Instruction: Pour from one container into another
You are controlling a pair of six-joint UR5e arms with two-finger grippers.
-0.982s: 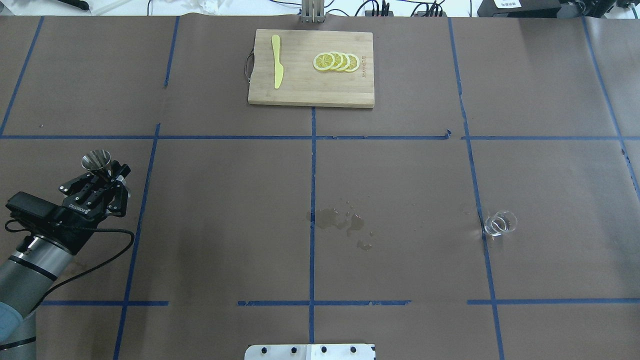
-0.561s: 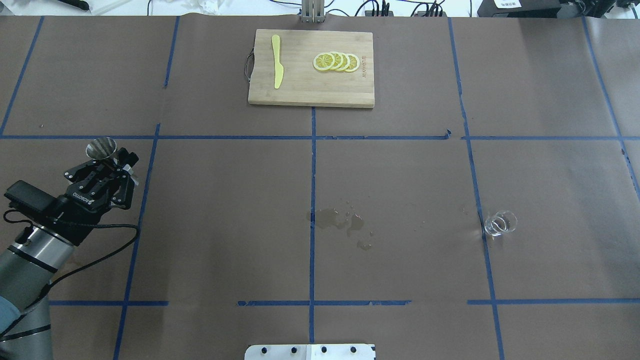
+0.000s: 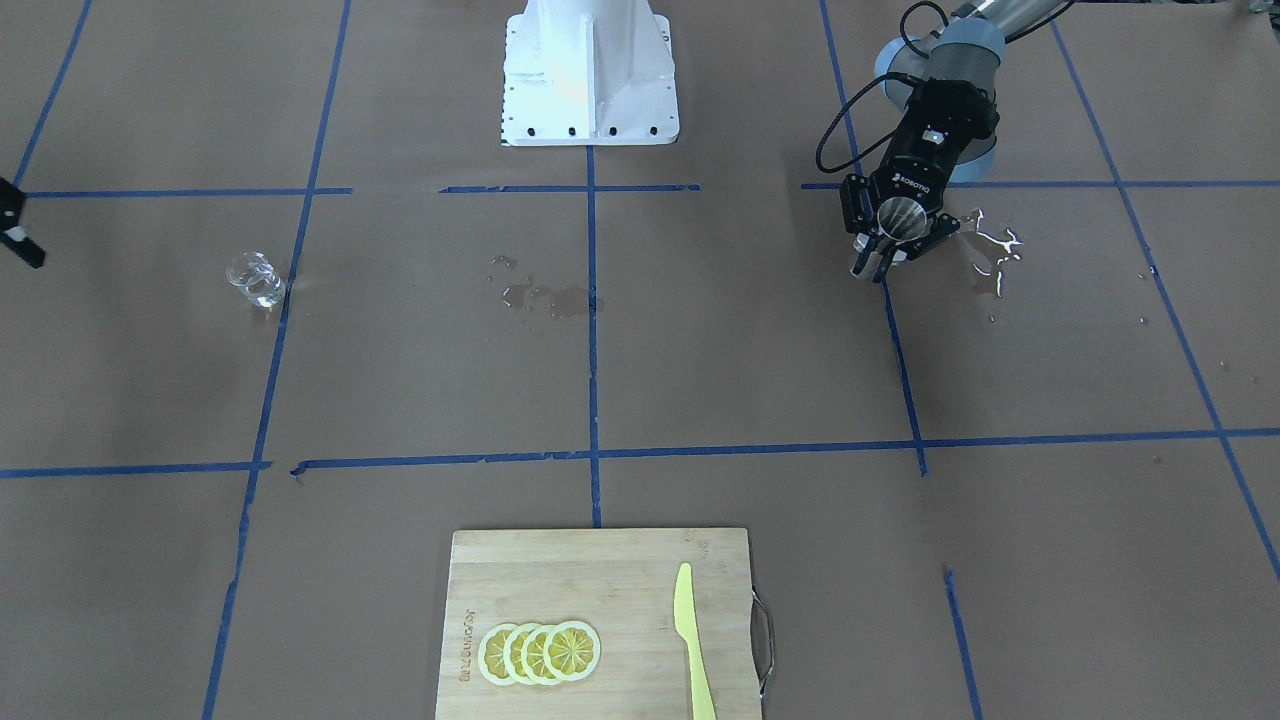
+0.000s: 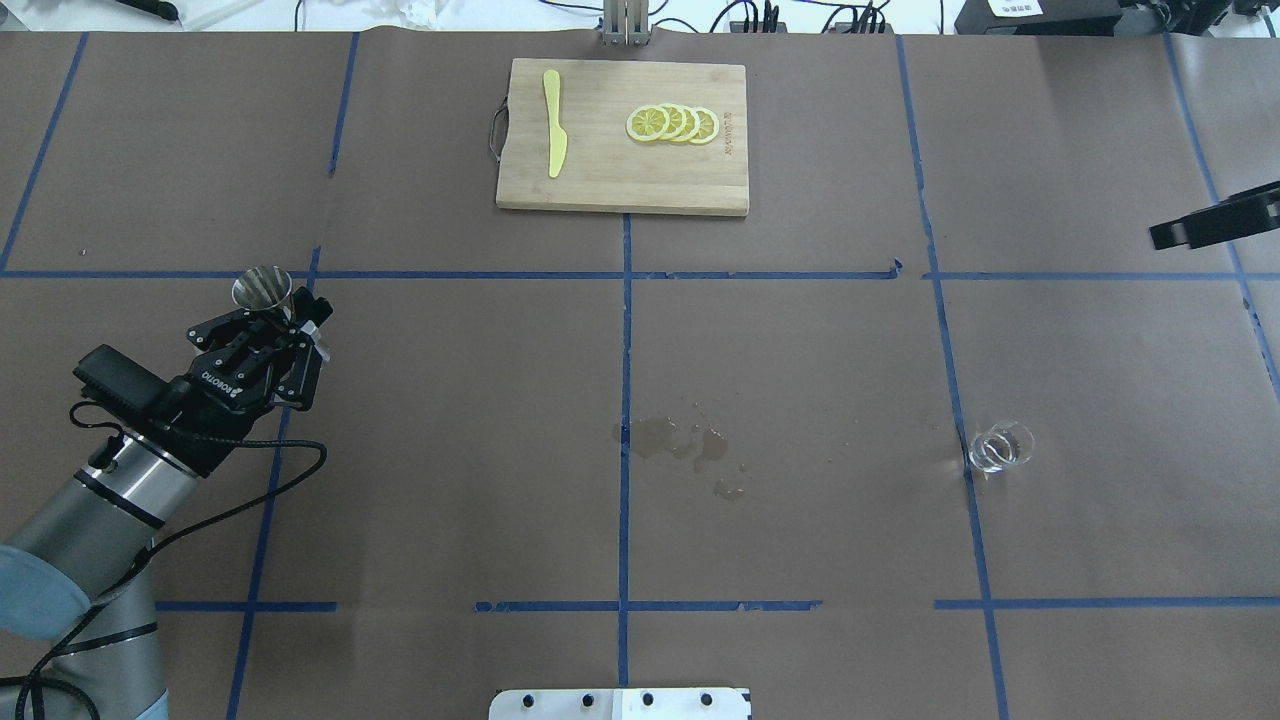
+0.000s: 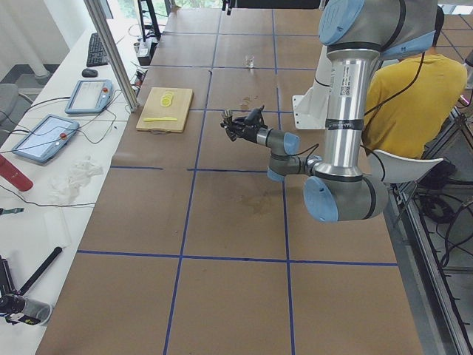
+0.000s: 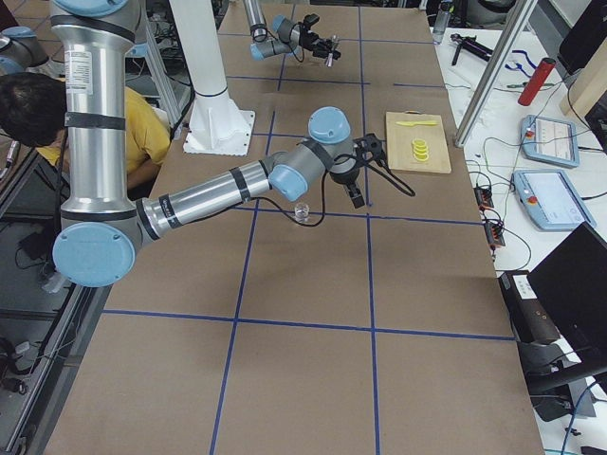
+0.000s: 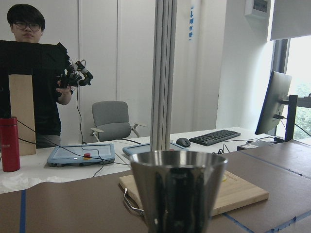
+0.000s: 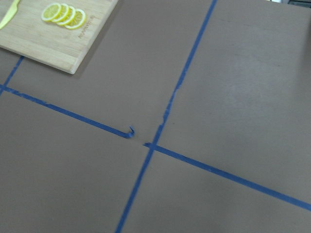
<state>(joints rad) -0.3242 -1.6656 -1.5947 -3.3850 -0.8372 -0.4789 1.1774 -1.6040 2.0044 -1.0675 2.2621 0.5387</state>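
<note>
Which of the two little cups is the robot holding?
The steel jigger, clamped in the left gripper; the glass cup stands alone, untouched.

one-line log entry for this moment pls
stage: pre-pour | left hand: shut on jigger, held above table | right hand: apart from glass cup, state unclear | glass cup: on table, untouched

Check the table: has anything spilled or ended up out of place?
Yes, two spills on the brown paper: a wet patch at mid-table, and a shiny puddle beside the left pincer, which holds the steel jigger. The glass cup stands upright, far off.
</note>
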